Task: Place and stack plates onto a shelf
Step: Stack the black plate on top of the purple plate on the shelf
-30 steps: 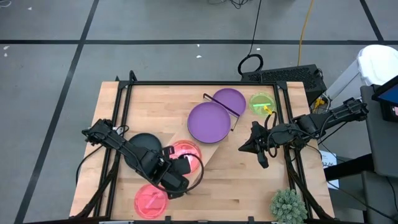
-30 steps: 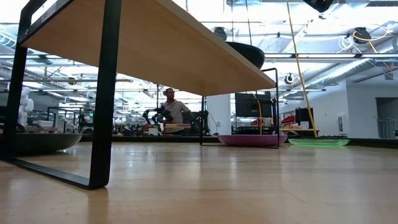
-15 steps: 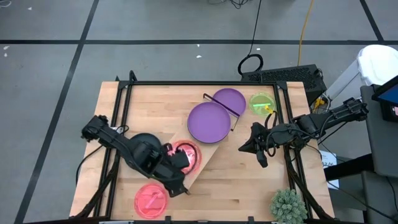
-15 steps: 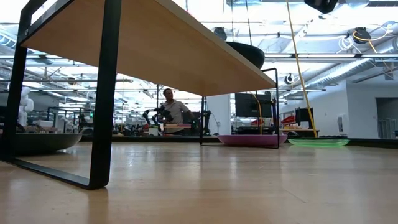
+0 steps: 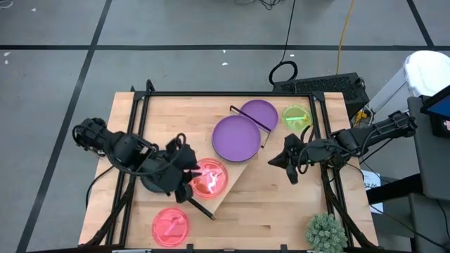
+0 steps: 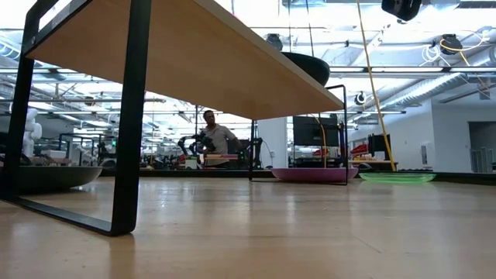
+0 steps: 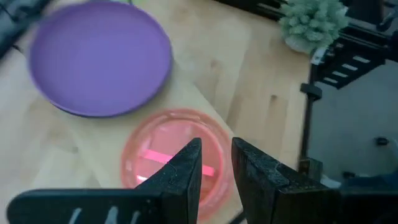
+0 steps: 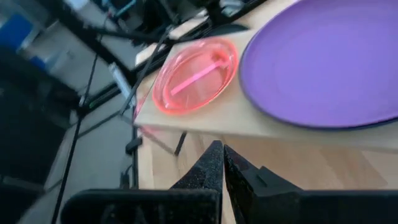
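Plates first: a pink plate (image 5: 209, 178) sat on the shelf (image 5: 235, 166) beside a purple plate (image 5: 238, 138), same as before. Second pink one (image 5: 171, 225) lay on the table (image 5: 281, 207) by the front edge. Left gripper (image 5: 184, 177) had pulled back off that end of the shelf and hovered beside the pink plate, fingers (image 7: 184, 176) slightly apart, holding nothing. Right gripper (image 5: 291, 171) had moved slightly, closed, right of the shelf.
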Tool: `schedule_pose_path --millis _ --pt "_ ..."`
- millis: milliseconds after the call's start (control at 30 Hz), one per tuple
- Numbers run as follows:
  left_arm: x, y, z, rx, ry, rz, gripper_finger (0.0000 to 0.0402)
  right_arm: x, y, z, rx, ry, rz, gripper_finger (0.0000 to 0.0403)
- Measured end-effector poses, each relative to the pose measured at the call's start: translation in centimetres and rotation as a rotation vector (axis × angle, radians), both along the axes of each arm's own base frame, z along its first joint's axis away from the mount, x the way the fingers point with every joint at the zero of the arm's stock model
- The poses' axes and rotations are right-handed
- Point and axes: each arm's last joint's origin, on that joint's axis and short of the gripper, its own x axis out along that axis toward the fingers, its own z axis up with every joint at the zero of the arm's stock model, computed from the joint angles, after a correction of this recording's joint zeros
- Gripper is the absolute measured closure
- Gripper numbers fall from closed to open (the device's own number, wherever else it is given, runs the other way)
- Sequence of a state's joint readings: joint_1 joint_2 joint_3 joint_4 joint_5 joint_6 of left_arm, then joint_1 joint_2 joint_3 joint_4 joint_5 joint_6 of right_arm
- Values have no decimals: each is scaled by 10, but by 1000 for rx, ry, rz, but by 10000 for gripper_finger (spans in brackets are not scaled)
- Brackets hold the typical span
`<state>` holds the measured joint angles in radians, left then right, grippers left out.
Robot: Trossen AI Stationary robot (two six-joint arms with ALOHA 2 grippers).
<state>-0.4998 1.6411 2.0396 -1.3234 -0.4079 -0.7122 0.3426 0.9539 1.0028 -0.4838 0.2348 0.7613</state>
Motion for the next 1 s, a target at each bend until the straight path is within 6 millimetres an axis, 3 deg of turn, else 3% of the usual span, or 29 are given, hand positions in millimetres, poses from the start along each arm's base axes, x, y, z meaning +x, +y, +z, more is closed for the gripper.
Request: schedule_pose_path --millis 200,467,667,1000 --pt "-14 14 0 190 64 14 307 8 -12 12 61 -119 -110 403" --pt "-6 34 1 300 29 -23 307 12 -39 38 88 -300 -271 403" --pt "-15 55 -23 265 -71 -39 307 8 -54 53 -34 -316 -364 403" --pt "-61 80 -74 6 -193 100 307 0 -83 32 -103 -69 -530 403"
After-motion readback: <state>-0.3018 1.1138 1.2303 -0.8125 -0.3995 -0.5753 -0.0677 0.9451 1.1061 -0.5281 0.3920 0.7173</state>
